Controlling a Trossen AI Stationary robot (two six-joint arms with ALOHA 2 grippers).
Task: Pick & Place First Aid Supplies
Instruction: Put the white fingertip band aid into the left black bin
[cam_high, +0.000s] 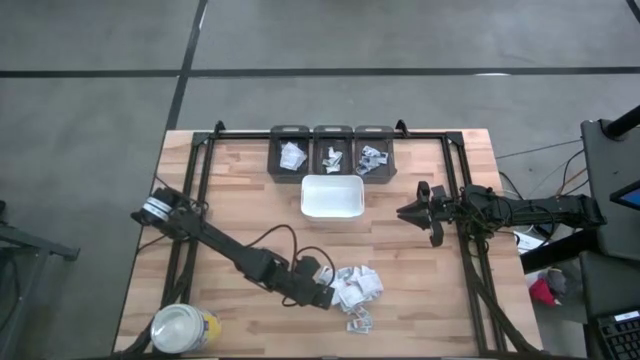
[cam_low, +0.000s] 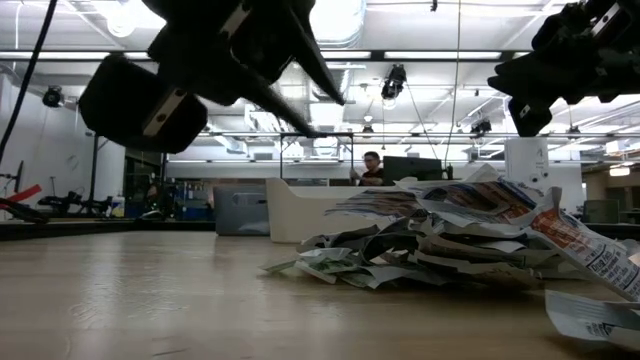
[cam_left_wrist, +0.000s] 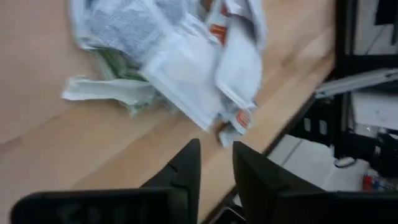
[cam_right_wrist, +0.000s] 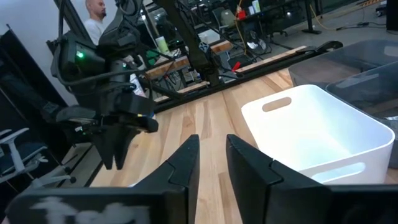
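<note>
The first aid supplies (cam_high: 358, 284) lie in a loose heap of small white packets (cam_left_wrist: 180, 68) on the wooden table, near its front edge; the low view shows the heap (cam_low: 450, 235) resting on the tabletop. One loose packet (cam_high: 360, 322) lies nearer the front edge. My left gripper (cam_high: 333, 297) hangs just left of the heap, slanting down toward it. Its fingers (cam_left_wrist: 216, 152) are open by a narrow gap with nothing between them, and they stand above the table (cam_low: 325, 115). My right gripper (cam_high: 410, 212) waits level at the right, open (cam_right_wrist: 212, 146) and empty.
A white tray (cam_high: 332, 196) stands mid-table, and behind it three dark bins (cam_high: 332, 152) hold a few packets. A white-lidded yellow jar (cam_high: 185, 328) stands at the front left corner. A black frame (cam_high: 455, 200) runs round the table. A person sits in the room beyond (cam_low: 371, 165).
</note>
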